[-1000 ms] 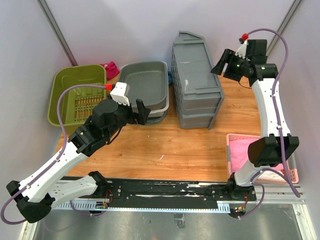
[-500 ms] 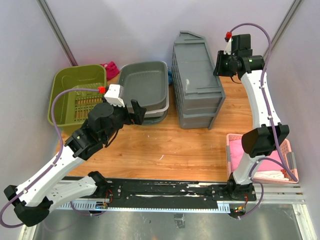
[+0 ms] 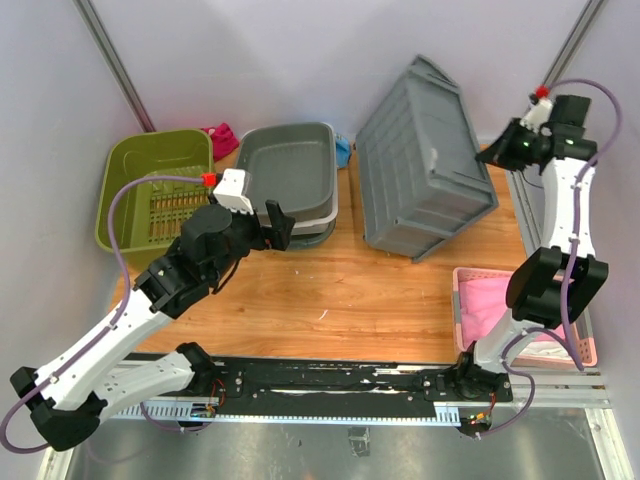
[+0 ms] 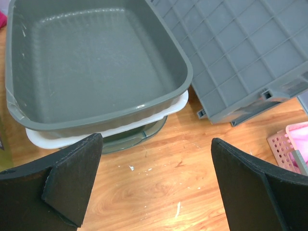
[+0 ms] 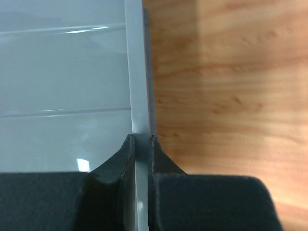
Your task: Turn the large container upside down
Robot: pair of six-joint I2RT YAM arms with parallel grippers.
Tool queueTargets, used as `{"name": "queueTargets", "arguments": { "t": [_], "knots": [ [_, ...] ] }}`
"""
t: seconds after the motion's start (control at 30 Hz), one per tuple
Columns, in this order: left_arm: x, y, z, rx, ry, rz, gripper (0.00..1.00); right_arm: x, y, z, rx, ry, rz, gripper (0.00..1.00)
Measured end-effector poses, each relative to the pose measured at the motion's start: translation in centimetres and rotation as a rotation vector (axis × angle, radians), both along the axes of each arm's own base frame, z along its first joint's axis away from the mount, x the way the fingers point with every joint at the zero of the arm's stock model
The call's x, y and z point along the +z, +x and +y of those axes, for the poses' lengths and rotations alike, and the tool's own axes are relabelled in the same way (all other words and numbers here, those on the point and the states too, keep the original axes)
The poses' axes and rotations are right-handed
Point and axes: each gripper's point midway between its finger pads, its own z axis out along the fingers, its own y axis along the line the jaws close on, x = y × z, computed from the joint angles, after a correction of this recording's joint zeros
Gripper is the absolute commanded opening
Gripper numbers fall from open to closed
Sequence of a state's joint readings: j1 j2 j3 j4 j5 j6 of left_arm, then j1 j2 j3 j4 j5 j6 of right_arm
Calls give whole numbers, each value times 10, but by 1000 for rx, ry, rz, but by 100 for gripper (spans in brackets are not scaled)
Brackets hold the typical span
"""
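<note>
The large container (image 3: 425, 160) is a grey ribbed crate, tilted on the table at the back right with its gridded underside facing up and left. My right gripper (image 3: 497, 152) is at the crate's right edge. In the right wrist view it (image 5: 139, 139) is shut on the crate's thin grey wall (image 5: 137, 72), one finger on each side. My left gripper (image 3: 280, 222) hangs open over bare wood (image 4: 156, 139), in front of the grey basin, holding nothing. The crate's gridded underside (image 4: 250, 48) fills the upper right of the left wrist view.
A grey basin (image 3: 290, 170) sits stacked on a white tray and another one at the back centre. A green basket (image 3: 150, 185) stands at the left. A pink basket (image 3: 490, 310) lies near the right front edge. Small pink (image 3: 220, 135) and blue (image 3: 343, 152) items lie behind the basins.
My right gripper has shut on the crate's wall and swung right. The crate has tipped over from its earlier pose to show its gridded underside. The left arm has hardly moved.
</note>
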State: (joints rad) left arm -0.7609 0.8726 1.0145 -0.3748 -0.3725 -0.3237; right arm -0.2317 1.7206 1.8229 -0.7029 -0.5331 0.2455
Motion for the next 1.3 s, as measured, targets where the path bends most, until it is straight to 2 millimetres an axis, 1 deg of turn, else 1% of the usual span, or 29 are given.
{"name": "queueTargets", "arguments": {
  "t": [0.07,0.1,0.17,0.2,0.23,0.27,0.3,0.33,0.37,0.43,0.53,0.6,0.7,0.77,0.83,0.9,0.93,1.0,1.03,1.1,1.17,1.23,1.3],
  "knots": [
    [-4,2,-3,-5,9,11,99,-15,-8,-30,-50,39,52,1],
    [-6,3,-4,-7,14,16,99,-25,-13,-43,-75,49,90,2],
    [-11,5,-7,-10,26,29,99,-39,-20,-59,-109,48,151,9],
    [-12,7,-9,-11,31,34,99,-46,-24,-66,-128,36,185,14],
    [-13,8,-10,-12,35,36,99,-53,-28,-74,-150,20,217,24],
    [-13,9,-11,-13,36,37,99,-57,-32,-80,-171,1,242,37],
    [-12,10,-13,-16,35,37,99,-62,-35,-87,-196,-25,271,43],
    [-11,10,-13,-17,34,36,99,-65,-39,-94,-226,-55,298,47],
    [-10,10,-14,-20,31,34,99,-65,-43,-102,-254,-85,314,49],
    [-9,11,-16,-25,26,32,99,-60,-47,-114,-305,-127,327,55],
    [-8,10,-17,-29,21,33,99,-47,-49,-128,-361,-177,310,56],
    [-9,10,-18,-32,16,36,99,-41,-52,-132,-385,-201,300,56],
    [-8,10,-18,-30,7,40,99,-24,-55,-123,-391,-235,265,56],
    [-8,9,-18,-29,3,42,99,-8,-54,-104,-368,-272,221,56],
    [-8,9,-18,-29,0,43,99,7,-48,-67,-302,-317,164,55],
    [-8,9,-19,-29,-1,43,99,19,-39,-6,-174,-348,97,55],
    [-8,9,-18,-28,-2,44,99,21,-36,18,-122,-353,75,55],
    [-8,9,-18,-28,-2,44,99,18,-33,78,12,-345,46,54],
    [-9,9,-18,-27,-2,44,99,13,-32,100,62,-341,46,54],
    [-9,9,-18,-26,-1,45,99,-2,-29,129,120,-338,64,53],
    [-10,8,-16,-22,-1,44,99,-27,-24,152,164,-344,113,53],
    [-10,7,-14,-18,2,45,99,-52,-20,163,184,-359,169,53],
    [-11,6,-11,-12,7,49,99,-79,-16,166,180,-389,233,53]
  ]
}}
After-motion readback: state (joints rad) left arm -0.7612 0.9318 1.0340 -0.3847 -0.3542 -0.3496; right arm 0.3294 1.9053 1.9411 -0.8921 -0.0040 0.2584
